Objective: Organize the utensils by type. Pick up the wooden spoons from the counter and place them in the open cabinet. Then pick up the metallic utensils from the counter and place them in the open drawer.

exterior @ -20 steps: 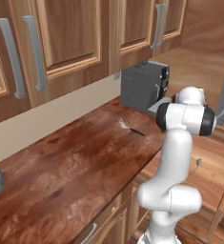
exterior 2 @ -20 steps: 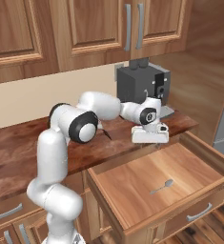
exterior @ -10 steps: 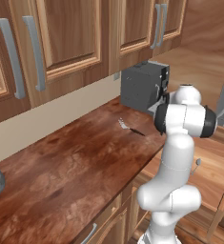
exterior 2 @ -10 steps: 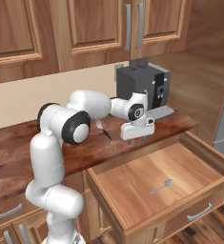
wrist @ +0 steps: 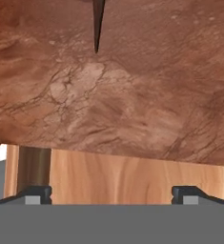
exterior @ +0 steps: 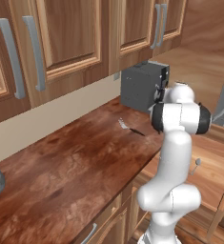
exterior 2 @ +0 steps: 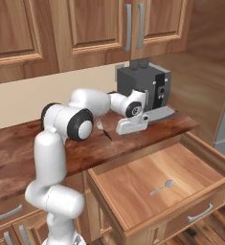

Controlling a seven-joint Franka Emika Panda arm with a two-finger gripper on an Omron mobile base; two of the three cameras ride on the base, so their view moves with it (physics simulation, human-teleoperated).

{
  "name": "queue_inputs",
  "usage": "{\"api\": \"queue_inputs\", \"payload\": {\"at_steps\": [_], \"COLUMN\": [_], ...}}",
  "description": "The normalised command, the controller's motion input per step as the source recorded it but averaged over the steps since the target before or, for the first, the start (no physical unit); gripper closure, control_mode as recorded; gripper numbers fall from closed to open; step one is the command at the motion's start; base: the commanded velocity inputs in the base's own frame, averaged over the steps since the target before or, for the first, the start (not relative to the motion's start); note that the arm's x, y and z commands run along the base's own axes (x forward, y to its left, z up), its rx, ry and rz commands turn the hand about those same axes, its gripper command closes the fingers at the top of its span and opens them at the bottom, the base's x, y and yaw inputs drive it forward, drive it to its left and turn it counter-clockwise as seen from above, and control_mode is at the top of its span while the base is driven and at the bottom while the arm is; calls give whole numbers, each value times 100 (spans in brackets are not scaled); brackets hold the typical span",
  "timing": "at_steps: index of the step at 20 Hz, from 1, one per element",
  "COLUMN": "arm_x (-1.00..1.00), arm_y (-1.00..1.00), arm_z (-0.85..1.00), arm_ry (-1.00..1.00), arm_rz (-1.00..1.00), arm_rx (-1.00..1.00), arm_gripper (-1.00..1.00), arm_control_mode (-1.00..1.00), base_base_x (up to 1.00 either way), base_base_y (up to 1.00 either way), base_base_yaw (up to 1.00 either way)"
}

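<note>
A small grey metal spoon (exterior 2: 163, 186) lies flat on the bottom of the open drawer (exterior 2: 133, 184), near its middle. The gripper (exterior 2: 131, 127), fingers spread apart and empty, hovers over the counter (exterior 2: 18, 153) edge. A dark utensil (exterior: 131, 127) beside it is too small to identify.

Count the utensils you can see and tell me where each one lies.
2. A grey metal spoon lies on the bottom of the open drawer. A dark-handled utensil lies on the counter in front of the dark appliance. Others may be hidden behind the arm.
</note>
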Motion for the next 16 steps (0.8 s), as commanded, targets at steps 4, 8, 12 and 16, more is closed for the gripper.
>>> {"api": "queue_inputs", "payload": {"at_steps": [4, 8, 12, 16], "arm_x": [49, 33, 46, 41], "arm_y": [63, 55, 68, 58], "arm_z": [0, -6, -21, -20], "arm_ry": [-15, -14, -5, -11], "arm_rz": [0, -2, -10, -10], "arm_rx": [-6, -6, -1, -3], "arm_gripper": [-100, -100, -100, -100], "arm_control_mode": [-100, -100, -100, -100], "base_base_x": [0, 0, 0, 0], "base_base_y": [0, 0, 0, 0], "base_base_yaw": [0, 0, 0, 0]}}
